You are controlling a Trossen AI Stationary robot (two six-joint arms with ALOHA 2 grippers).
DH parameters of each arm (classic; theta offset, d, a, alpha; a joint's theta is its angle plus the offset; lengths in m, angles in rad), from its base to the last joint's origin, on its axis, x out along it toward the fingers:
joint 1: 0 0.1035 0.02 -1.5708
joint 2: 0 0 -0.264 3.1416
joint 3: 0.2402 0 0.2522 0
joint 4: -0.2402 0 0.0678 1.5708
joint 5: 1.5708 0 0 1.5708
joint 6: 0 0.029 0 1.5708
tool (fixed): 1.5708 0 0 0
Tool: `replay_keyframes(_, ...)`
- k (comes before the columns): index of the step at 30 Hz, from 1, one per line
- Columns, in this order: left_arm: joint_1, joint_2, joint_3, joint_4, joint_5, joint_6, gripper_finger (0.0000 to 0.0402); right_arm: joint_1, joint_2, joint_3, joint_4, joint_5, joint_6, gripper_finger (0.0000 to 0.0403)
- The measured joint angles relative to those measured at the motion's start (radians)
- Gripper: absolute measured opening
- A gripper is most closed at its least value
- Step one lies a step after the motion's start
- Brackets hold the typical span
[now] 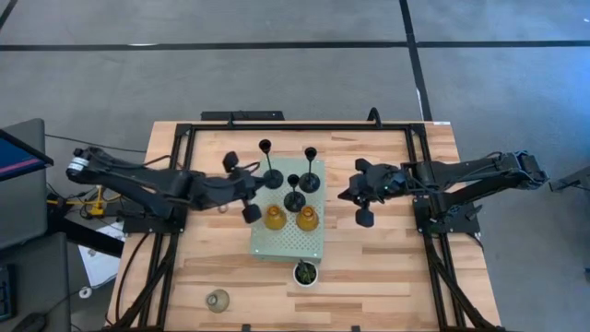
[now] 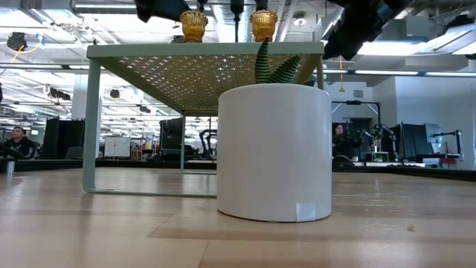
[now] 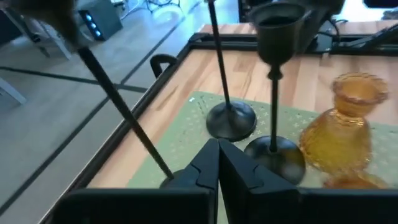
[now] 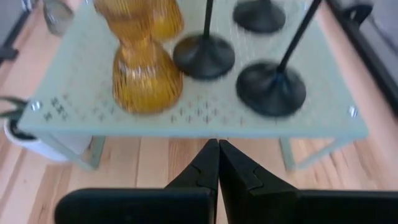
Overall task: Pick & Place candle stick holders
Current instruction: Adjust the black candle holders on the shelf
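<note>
Three black candle stick holders (image 1: 274, 178) (image 1: 310, 182) (image 1: 294, 200) and two amber glass holders (image 1: 275, 218) (image 1: 307, 219) stand on their bases on the pale green perforated board (image 1: 288, 242). A clear-grey glass holder (image 1: 218, 300) stands on the table near the front left. My left gripper (image 1: 259, 187) is shut at the board's left side, right beside the leftmost black holder's stem (image 3: 124, 109). My right gripper (image 1: 342, 195) is shut and empty, just off the board's right edge (image 4: 311, 134). My left gripper (image 3: 217, 163) stands with shut fingers beside the leftmost black holder's stem (image 3: 163, 168). The fingers are above the holder's base and do not touch it. Nothing is between the fingers.
A small green plant in a white pot (image 1: 305, 273) stands just in front of the board's near edge. The board is a raised shelf on thin legs (image 2: 90, 119), with the amber holders (image 2: 193, 22) on top. A dark frame runs around the table's edges (image 1: 277, 126).
</note>
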Motion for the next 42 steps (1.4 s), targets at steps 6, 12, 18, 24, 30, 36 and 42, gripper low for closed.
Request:
replay_keyframes(6, -0.056, -0.084, -0.062, -0.03, -0.005, 0.004, 0.0005, -0.005, 0.007, 0.0, 0.135, 0.001, -0.068, 0.0)
replay_keyframes(12, -0.113, -0.151, -0.191, -0.019, -0.087, 0.0, 0.0004, -0.06, 0.058, 0.0, 0.243, 0.0, -0.083, 0.0)
replay_keyframes(18, -0.159, -0.204, -0.281, 0.001, -0.138, -0.001, 0.0004, -0.125, 0.15, 0.0, 0.32, -0.002, -0.083, 0.0)
replay_keyframes(24, -0.177, -0.236, -0.322, 0.005, -0.139, 0.005, 0.0004, -0.15, 0.164, 0.001, 0.324, -0.004, -0.077, 0.0)
replay_keyframes(30, -0.176, -0.265, -0.373, 0.011, -0.153, 0.022, 0.0004, -0.153, 0.162, 0.001, 0.33, -0.125, -0.06, 0.0)
replay_keyframes(36, -0.176, -0.276, -0.399, 0.027, -0.156, 0.022, 0.0005, -0.118, 0.151, 0.014, 0.376, -0.132, -0.022, 0.0)
replay_keyframes(42, -0.176, -0.276, -0.4, 0.048, -0.162, 0.022, 0.0005, -0.054, 0.178, 0.11, 0.38, -0.133, -0.023, 0.0)
